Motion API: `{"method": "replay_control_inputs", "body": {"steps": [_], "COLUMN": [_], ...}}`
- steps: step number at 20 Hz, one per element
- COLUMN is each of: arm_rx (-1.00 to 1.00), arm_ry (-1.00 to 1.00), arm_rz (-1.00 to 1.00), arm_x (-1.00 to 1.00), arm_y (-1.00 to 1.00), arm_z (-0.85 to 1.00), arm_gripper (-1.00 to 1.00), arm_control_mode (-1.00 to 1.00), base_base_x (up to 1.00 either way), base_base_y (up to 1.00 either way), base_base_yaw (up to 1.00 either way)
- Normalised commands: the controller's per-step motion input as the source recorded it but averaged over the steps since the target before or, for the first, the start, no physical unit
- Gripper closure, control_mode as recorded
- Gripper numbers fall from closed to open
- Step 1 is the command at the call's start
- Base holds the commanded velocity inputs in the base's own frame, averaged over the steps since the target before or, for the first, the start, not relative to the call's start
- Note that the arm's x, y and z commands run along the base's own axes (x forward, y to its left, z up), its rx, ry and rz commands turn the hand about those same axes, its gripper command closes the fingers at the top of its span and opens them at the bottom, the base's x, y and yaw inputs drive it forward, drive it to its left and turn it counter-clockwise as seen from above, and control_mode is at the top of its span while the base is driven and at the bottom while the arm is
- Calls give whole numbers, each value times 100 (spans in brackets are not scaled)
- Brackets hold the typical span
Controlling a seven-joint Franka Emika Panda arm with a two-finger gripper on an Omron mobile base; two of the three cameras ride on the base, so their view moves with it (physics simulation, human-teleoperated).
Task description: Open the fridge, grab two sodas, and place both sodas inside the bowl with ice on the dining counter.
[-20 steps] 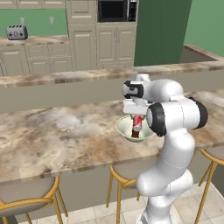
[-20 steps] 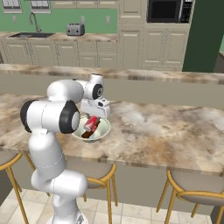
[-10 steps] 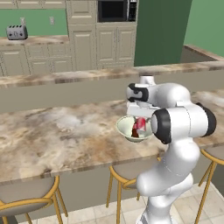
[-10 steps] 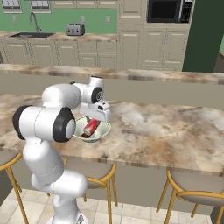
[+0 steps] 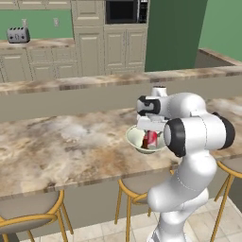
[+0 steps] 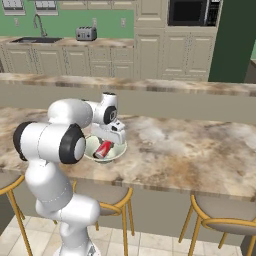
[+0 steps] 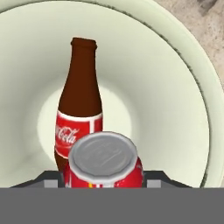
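The pale bowl (image 5: 133, 137) (image 6: 118, 152) (image 7: 179, 83) stands on the dining counter (image 5: 61, 146) (image 6: 190, 150) near its front edge. A brown cola bottle (image 7: 81, 98) with a red label lies inside it. My gripper (image 5: 150, 131) (image 6: 107, 142) (image 7: 103, 177) hangs just over the bowl, pointing down into it, and is shut on the red soda can (image 5: 151, 139) (image 6: 103, 149) (image 7: 103, 161). The can sits between the fingers, beside the bottle's lower end. The fridge is out of view.
Gold-legged stools (image 5: 137, 184) (image 6: 220, 210) stand under the counter's front edge. A raised ledge (image 5: 94, 82) runs along the counter's far side. Behind it are cream cabinets, a toaster (image 5: 18, 34) (image 6: 86, 33) and a microwave (image 6: 192, 12).
The arm's elbow has swung outward, toward the stools' side. The hand has stayed over the bowl with the can in its fingers.
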Motion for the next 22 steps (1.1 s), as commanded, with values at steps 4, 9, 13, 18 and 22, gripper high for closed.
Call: {"method": "replay_control_inputs", "body": {"steps": [4, 9, 13, 18, 22], "arm_rx": [0, 0, 0, 0, 0], "arm_ry": [0, 0, 0, 0, 0], "arm_rz": [0, 0, 0, 0, 0], "arm_x": [14, 17, 18, 6, 0], "arm_y": [0, 0, 7, 15, 8], "arm_z": [-11, -7, -5, -5, 0], "arm_gripper": [100, 100, 100, -100, -100], "arm_control_mode": [-100, -100, -100, -100, -100], "base_base_x": [0, 0, 0, 0, 0], "base_base_y": [0, 0, 0, 0, 0], "base_base_yaw": [0, 0, 0, 0, 0]}}
